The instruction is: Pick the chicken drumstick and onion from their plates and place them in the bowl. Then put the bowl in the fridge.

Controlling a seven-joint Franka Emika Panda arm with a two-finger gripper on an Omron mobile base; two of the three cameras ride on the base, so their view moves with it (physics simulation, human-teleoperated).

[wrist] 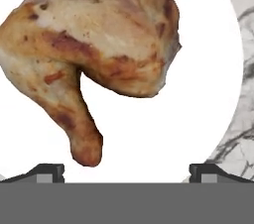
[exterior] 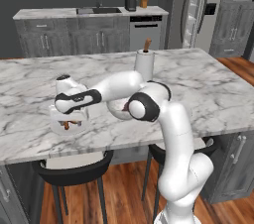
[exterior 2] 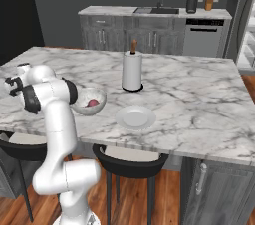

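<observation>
In the left base view the arm is reaching left and low over the marble worktop (exterior: 208, 89), and the tool (exterior: 69, 120) is hanging right over a white plate (exterior: 55, 127) that is lying close to the worktop's near edge. A bit of the chicken drumstick (exterior: 67, 125) is showing brown under the hand. A paper towel roll (exterior: 144, 64) is standing further back, and wide bare marble is lying to its right. The fridge (exterior: 198, 10) is standing behind the worktop at the far right.

In the right base view the bowl (exterior 2: 89, 101) is sitting just beside the arm's elbow, with the onion (exterior 2: 92, 102) lying inside it. A second plate (exterior 2: 135, 117) is lying bare to the bowl's right, near the front edge. Open marble is stretching beyond it toward the right end.

In the hand view the drumstick is lying on its plate (wrist: 188, 119), close under the camera, its bone end pointing toward the fingertips (wrist: 47, 172). The fingers are standing spread wide, one at each side, touching nothing. The plate's rim is curving at the right, with marble beyond it.
</observation>
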